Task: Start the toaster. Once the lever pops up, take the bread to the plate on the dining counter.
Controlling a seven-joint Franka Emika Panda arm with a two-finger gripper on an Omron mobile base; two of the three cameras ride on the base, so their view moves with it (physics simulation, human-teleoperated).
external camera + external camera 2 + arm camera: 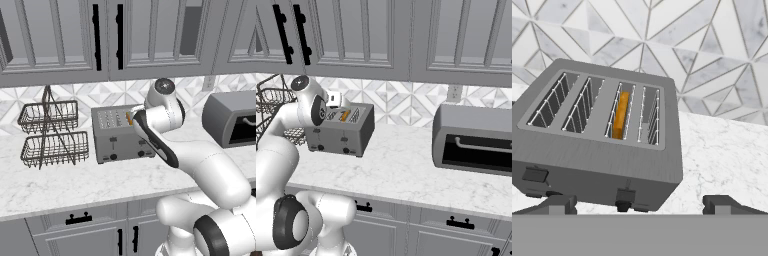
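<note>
The toaster is already running, by the look of it: the bread (620, 115) sits deep in the third slot of the toaster (602, 150), which stands on the marble tabletop (65, 185). The right lever looks pressed already. The hand (639, 204) hovers empty above the toaster's front, fingers (559, 204) spread wide, with one lever (625, 196) at about 11 o'clock from it. Waiting and carrying the bread away remain.
</note>
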